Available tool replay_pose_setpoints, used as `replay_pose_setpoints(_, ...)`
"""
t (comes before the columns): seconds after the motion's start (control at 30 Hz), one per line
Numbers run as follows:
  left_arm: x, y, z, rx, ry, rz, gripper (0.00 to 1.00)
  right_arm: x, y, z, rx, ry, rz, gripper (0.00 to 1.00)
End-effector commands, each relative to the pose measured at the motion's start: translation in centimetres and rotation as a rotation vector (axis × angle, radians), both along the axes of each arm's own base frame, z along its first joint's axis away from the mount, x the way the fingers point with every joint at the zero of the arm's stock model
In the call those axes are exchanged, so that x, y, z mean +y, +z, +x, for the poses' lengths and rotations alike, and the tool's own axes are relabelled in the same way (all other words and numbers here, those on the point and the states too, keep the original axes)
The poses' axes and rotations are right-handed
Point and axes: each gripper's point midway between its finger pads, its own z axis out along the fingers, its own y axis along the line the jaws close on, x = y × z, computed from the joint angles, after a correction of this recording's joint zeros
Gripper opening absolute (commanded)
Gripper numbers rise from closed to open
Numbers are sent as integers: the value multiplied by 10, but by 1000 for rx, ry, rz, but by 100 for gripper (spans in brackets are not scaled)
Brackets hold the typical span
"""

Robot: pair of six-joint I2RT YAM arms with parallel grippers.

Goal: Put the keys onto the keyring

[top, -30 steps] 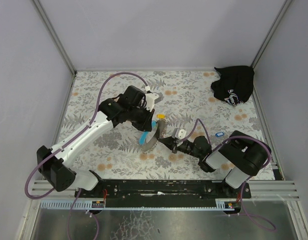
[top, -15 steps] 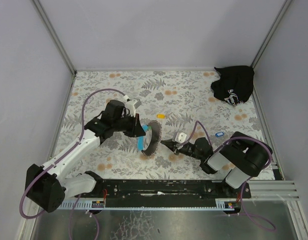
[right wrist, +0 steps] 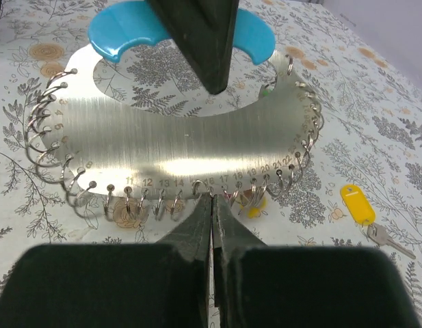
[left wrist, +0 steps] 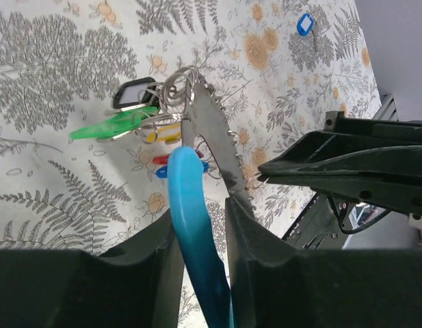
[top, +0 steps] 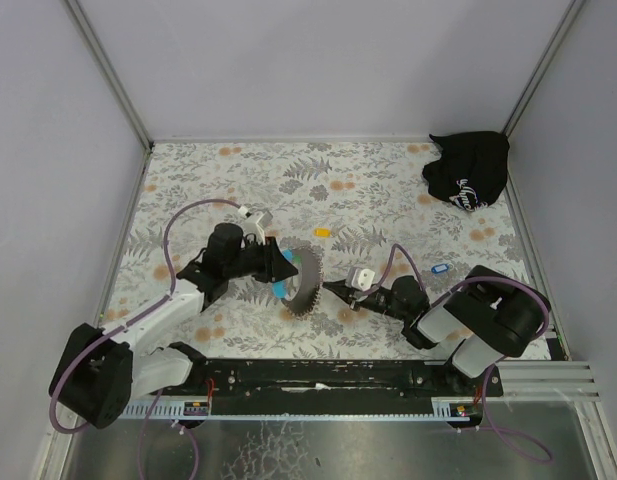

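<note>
Between the left end effector's [left wrist: 202,225] fingers runs the blue handle [left wrist: 190,191] of the keyring [right wrist: 197,147], a curved metal plate held up above the counter [top: 378,180] with split rings [right wrist: 46,137] strung along its rim. From where I stand I cannot tell whether those fingers pinch the handle or only flank it. Just ahead of them, at the plate's end, a green tag [left wrist: 108,126] and a few smaller coloured tags hang from rings.

Facing it from the plate's other side, the right end effector [right wrist: 212,201] has its fingers pressed together, tips meeting right at the lower rim among the rings. Whether they nip a ring, the plate's edge or nothing is too fine to make out.

Neither key is in hand. The yellow key [top: 321,231] lies flat beyond the plate, ahead and to the right of the right end effector. The blue key [top: 439,269] lies well behind that end effector, alongside its arm.

My worry is the plate. If the left hold is loose and the right tips grip nothing, it looks free to drop, burying the rings against the counter. Both arms are occupied here, so fetching a key means one must let go, and that could set off the same fall. The keys are tiny and lie flat on a busy floral pattern. A pinch could skid off one or push it away. Closed tips pressing on such thin rings could also slip sideways and shove the whole plate.
</note>
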Motion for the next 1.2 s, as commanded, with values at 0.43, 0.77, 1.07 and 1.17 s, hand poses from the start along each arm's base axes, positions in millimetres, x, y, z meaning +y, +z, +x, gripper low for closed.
replay_pose_setpoints(0.43, 33, -11, 15, -164, 267, -101, 60, 18, 78, 22, -261, -14, 169, 0)
replay_pose_setpoints(0.77, 76, -14, 8, -234, 492, -114, 68, 13, 81, 25, -278, -3, 163, 0)
replay_pose_setpoints(1.07, 58, 31, -9, -428, 316, -214, 74, 11, 70, 25, -283, 16, 121, 0)
replay_pose_setpoints(1.17, 41, 39, -11, -465, 205, -236, 70, 10, 67, 22, -280, 27, 120, 0)
